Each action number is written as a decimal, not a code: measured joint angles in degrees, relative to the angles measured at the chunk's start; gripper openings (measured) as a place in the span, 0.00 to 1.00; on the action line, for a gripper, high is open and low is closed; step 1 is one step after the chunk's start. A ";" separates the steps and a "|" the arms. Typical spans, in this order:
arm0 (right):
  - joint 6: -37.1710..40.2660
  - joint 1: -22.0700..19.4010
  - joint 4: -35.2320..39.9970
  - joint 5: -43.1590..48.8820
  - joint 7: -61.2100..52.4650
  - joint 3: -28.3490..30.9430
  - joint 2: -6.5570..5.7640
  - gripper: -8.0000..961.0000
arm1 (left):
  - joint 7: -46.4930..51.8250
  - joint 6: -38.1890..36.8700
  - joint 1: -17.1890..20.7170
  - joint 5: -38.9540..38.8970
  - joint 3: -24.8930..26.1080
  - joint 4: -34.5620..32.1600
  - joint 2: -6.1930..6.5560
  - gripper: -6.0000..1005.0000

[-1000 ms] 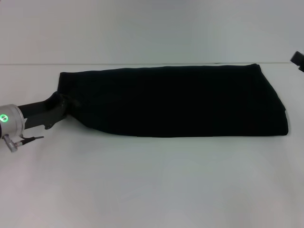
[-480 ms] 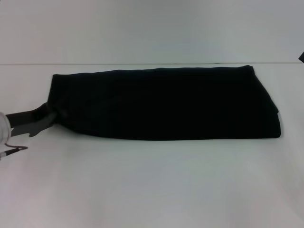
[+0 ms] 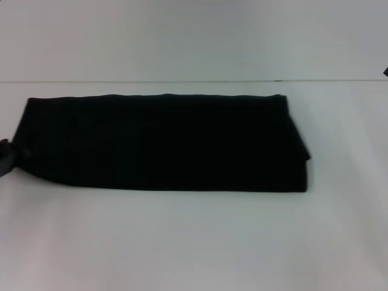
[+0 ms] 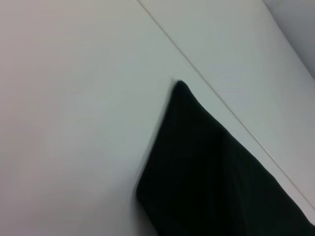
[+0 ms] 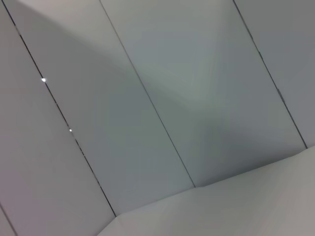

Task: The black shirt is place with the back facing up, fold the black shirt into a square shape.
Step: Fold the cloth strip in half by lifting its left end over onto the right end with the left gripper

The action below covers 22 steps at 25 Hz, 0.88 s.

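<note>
Now, shirt: the black shirt [image 3: 163,142] lies on the white table [image 3: 194,242] as a long folded band, long axis running left to right.
Left gripper: the left gripper [image 3: 7,156] is at the shirt's left end, apparently clamped on that edge; I cannot tell for certain.
Right gripper: away from the shirt's right end, barely in view; its state is unseen.
Nearer arm: left.
Change: compared with a second ago, the shirt has slid leftward, its right end drawn inward.
</note>
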<state>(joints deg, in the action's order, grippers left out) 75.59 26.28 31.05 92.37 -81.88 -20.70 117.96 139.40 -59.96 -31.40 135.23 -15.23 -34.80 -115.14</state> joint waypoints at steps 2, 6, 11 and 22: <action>-0.06 -0.06 0.16 0.00 -0.40 0.08 -0.07 0.92 | 1.53 0.75 0.65 0.04 -0.14 -1.30 -0.09 0.12; -0.12 -0.39 0.24 0.00 -0.66 0.69 -0.24 0.92 | 0.94 -1.13 0.60 -0.68 -0.25 -2.24 -0.23 0.12; -0.07 -0.82 -0.16 0.01 -0.68 1.37 -0.36 0.92 | 0.07 -11.49 -3.28 -6.42 -0.88 -4.85 -0.29 0.13; 0.16 -0.29 -0.56 0.03 -0.66 1.34 -0.34 0.92 | 5.56 -16.22 -20.03 -8.16 -14.55 -7.54 -3.75 0.14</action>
<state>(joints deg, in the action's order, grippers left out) 75.75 25.99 30.50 92.40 -82.54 -19.36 117.62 144.96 -76.19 -51.43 127.07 -29.78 -42.34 -118.88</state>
